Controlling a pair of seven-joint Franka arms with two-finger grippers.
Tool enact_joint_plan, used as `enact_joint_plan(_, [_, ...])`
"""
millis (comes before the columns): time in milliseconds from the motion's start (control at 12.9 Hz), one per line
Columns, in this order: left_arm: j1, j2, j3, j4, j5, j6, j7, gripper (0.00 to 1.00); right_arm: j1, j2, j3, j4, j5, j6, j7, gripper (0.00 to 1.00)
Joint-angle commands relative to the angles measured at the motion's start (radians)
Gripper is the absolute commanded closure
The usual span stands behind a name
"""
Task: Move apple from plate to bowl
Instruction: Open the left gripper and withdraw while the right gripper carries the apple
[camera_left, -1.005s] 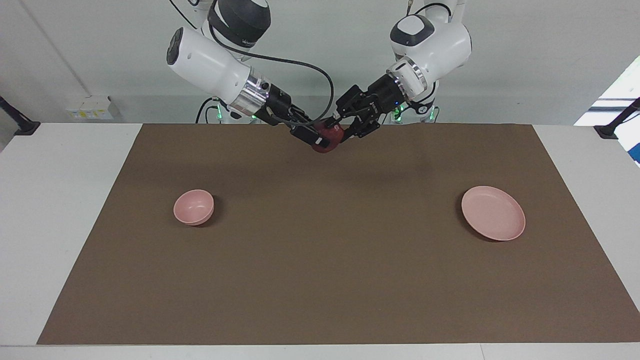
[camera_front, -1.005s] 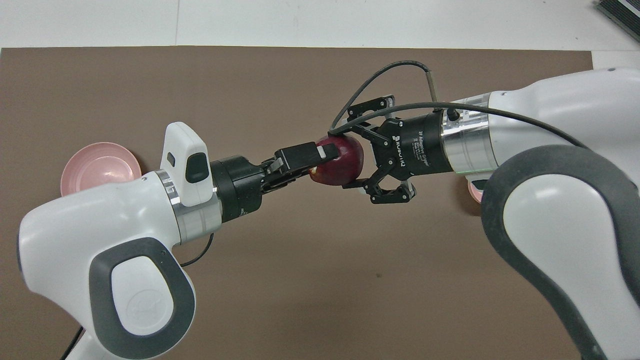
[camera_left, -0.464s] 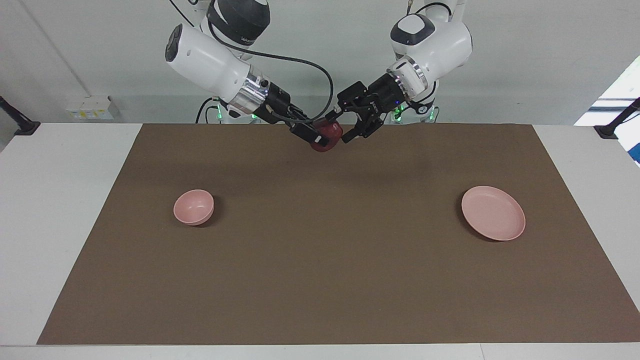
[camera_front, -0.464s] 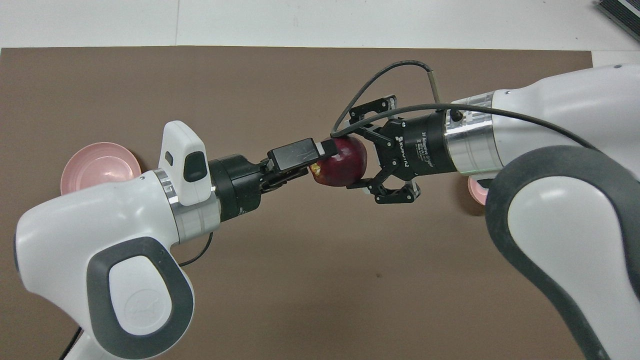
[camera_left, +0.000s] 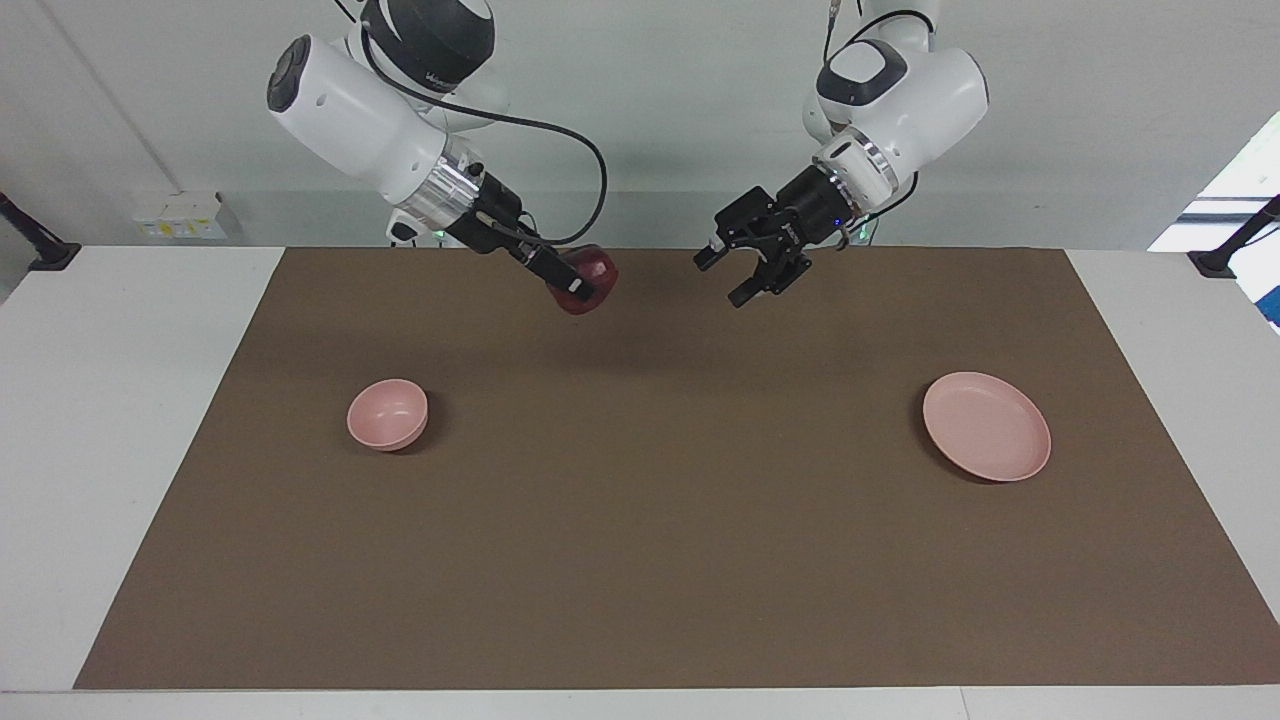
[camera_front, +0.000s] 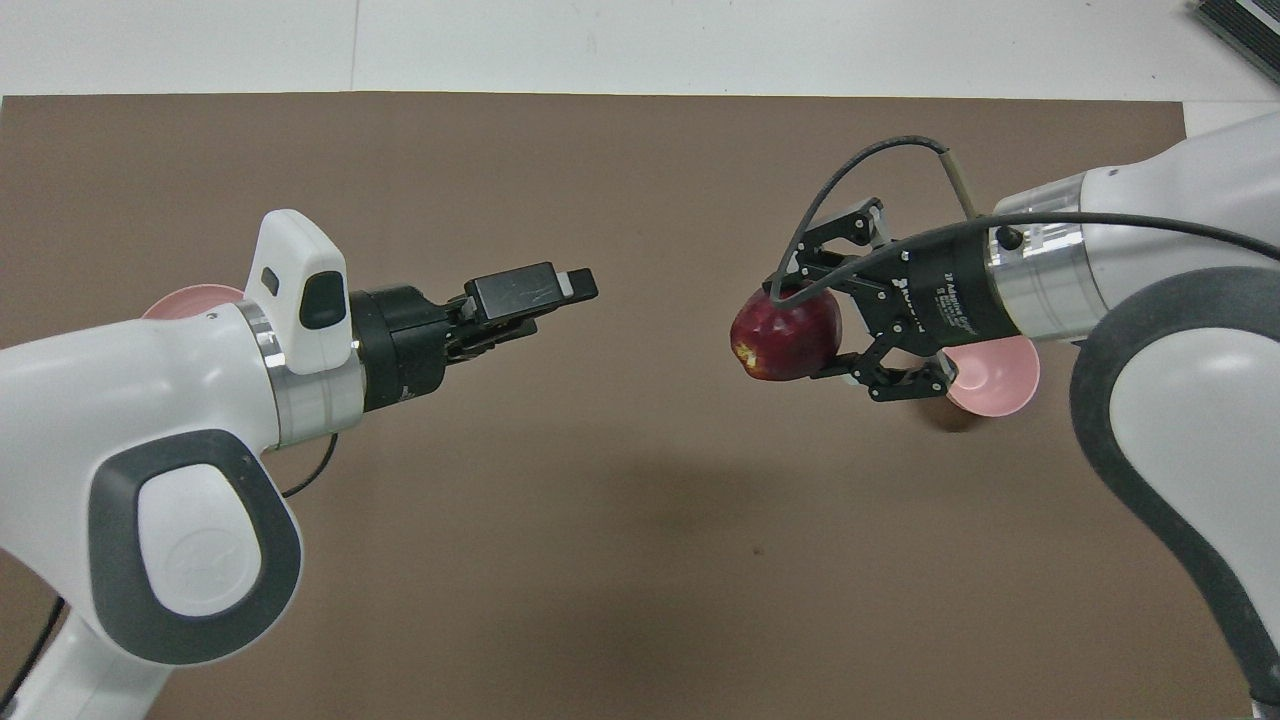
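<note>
The dark red apple (camera_left: 592, 272) is held in the air in my right gripper (camera_left: 580, 282), which is shut on it over the brown mat, toward the bowl's end. In the overhead view the apple (camera_front: 785, 335) sits between the right gripper's (camera_front: 800, 335) fingers. My left gripper (camera_left: 722, 280) is open and empty, in the air over the mat's middle; it also shows in the overhead view (camera_front: 575, 285). The small deep pink bowl (camera_left: 387, 413) stands toward the right arm's end, partly hidden in the overhead view (camera_front: 1000, 375). The flat pink plate (camera_left: 986, 425) lies empty toward the left arm's end.
The brown mat (camera_left: 660, 520) covers most of the white table. In the overhead view the plate (camera_front: 190, 298) is mostly hidden under my left arm.
The two grippers were together at the apple; now they are apart. The left gripper has drawn back without it, and the right gripper has carried the apple toward the bowl's end.
</note>
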Motion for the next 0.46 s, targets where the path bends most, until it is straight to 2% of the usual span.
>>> enact_joint_plan(0, [0.003, -0.008, 0.071, 0.001, 0.308, -0.173, -0.009, 0.0, -0.046, -0.013, 0.005, -0.01, -0.144, -0.042, -0.177, 1.0])
enact_joint_plan(232, [-0.006, 0.001, 0.143, 0.036, 0.639, -0.302, -0.002, 0.0, -0.116, -0.01, 0.005, -0.054, -0.296, -0.045, -0.437, 1.0])
enact_joint_plan(386, [-0.067, 0.027, 0.25, 0.128, 0.849, -0.411, 0.015, 0.0, -0.176, 0.0, 0.005, -0.108, -0.367, -0.025, -0.637, 1.0])
